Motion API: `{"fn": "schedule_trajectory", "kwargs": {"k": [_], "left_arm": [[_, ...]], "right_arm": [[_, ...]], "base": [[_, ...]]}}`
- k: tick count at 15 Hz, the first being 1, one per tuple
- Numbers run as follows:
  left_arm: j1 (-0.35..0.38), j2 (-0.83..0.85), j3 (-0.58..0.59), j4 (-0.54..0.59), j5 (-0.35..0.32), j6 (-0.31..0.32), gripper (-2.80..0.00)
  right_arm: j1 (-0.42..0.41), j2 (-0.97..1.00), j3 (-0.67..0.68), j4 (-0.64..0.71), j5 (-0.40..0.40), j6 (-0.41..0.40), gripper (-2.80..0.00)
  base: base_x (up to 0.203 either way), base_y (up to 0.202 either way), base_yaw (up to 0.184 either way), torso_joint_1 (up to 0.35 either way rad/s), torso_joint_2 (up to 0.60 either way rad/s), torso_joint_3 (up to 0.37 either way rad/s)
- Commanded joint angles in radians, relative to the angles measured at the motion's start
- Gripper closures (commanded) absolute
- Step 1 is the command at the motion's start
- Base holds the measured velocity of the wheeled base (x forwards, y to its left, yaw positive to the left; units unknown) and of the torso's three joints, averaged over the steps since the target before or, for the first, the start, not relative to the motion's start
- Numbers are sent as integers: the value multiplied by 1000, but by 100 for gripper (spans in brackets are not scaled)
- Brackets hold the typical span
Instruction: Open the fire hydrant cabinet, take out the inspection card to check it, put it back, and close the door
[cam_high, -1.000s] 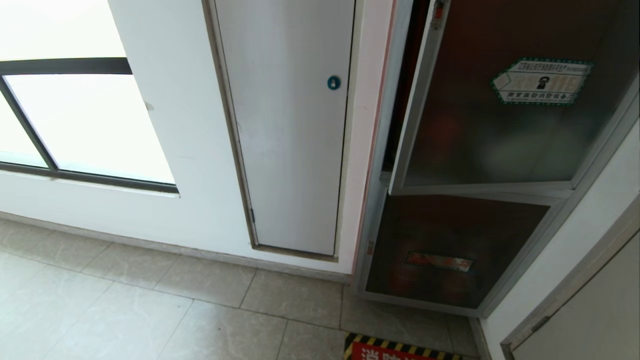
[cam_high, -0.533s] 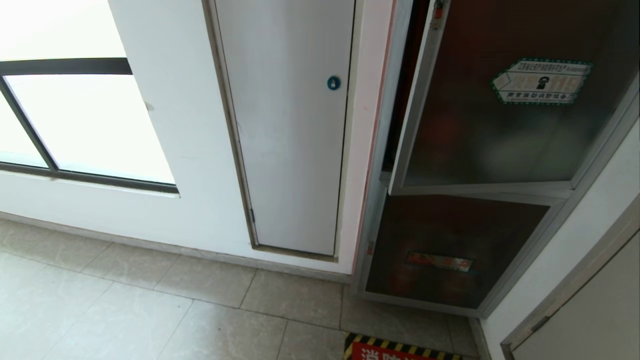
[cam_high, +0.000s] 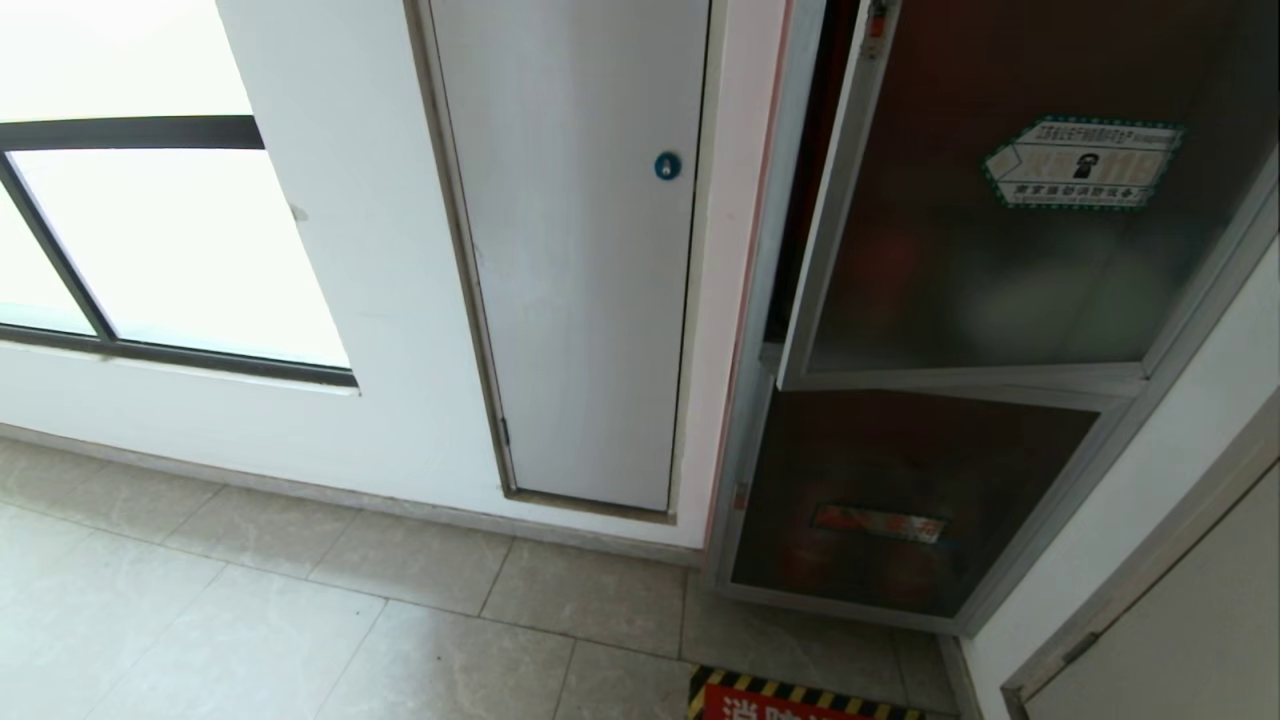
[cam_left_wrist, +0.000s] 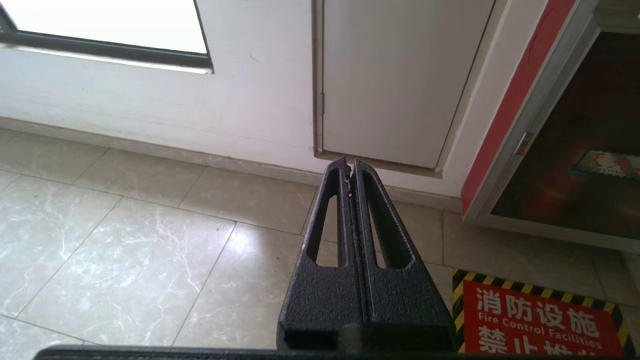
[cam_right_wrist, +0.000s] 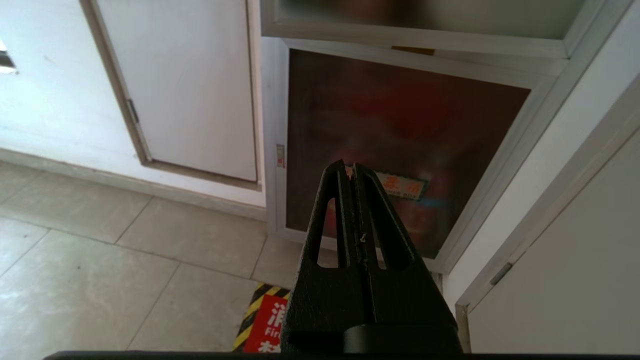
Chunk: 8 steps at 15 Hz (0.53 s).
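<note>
Nearest, both pincers hang low over the floor tiles (cam_left_wrist: 125, 240), pressed together and empty: the left pincer (cam_left_wrist: 349, 165) before the white panel (cam_high: 580, 250), the right pincer (cam_right_wrist: 350, 167) before the cabinet (cam_high: 745, 420). Beyond, its door (cam_high: 1000, 250) stands slightly ajar. The card is not visible. Judging by this, either opening or final closing is in hand; next, an arm must reach the door's latch edge.

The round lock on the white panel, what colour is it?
Blue; the round lock on the white panel shows best in the head view.

Cabinet right, panel left
The door (cam_high: 1000, 200) hangs ajar above a lower pane (cam_high: 900, 490); a wall panel (cam_high: 580, 250) stands left of the cabinet (cam_high: 745, 400).
</note>
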Motion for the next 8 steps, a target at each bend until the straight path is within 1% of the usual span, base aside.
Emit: {"fn": "schedule_trajectory", "kwargs": {"k": [1, 3, 6, 8], "left_arm": [[0, 1, 0, 0, 0, 0, 0], [0, 1, 0, 0, 0, 0, 0], [0, 1, 0, 0, 0, 0, 0], [0, 1, 0, 0, 0, 0, 0]], "right_arm": [[0, -5, 11, 7, -23, 18, 0], [0, -4, 2, 73, -25, 48, 0], [0, -3, 1, 67, -25, 93, 0], [0, -5, 1, 65, -27, 105, 0]], "base": [[0, 0, 0, 0, 0, 0], [0, 0, 0, 0, 0, 0], [0, 0, 0, 0, 0, 0], [0, 0, 0, 0, 0, 0]]}}
